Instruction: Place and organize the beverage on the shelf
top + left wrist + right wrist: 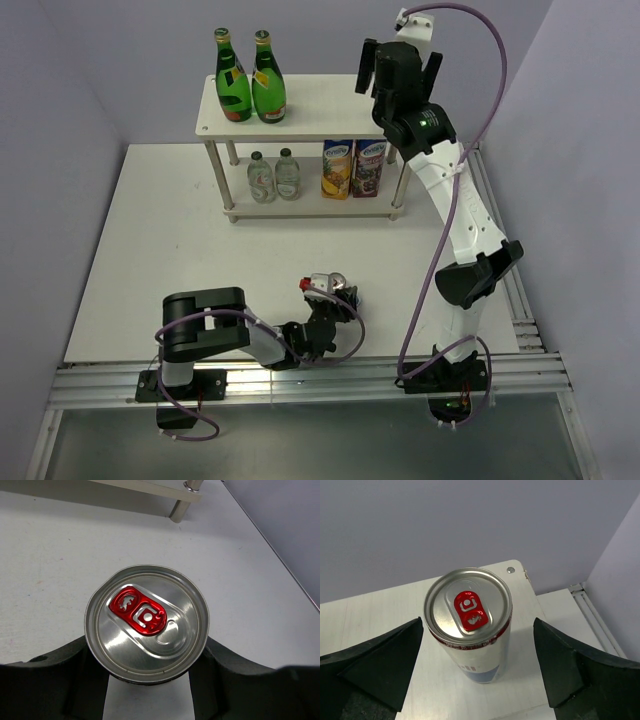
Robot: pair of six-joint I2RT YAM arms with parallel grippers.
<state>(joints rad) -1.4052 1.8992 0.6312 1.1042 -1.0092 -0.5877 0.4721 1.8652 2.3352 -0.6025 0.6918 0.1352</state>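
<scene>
- The left gripper (333,297) sits low over the table (150,250), close to the arm bases. Its jaws are partly closed on the held can (146,622), with both fingers (55,680) pressed to its sides below the rim. That can is upright, red tab up; it is best lifted straight and kept vertical on the way across.
- On the shelf (320,100), the lower tier carries two clear bottles (262,178) (288,175) and two juice cartons (337,170) (368,167). It looks full, so the top board is the sensible target.
- On that top board, the green bottles (233,80) (268,80) stand at the left end. The standing can (468,605) is upright near the far right corner.
- The right gripper (478,630) hangs around that can with its jaws wide, gripping nothing. It should back straight out before swinging away, or a finger may tip the can. The held can then belongs just beside it.
</scene>
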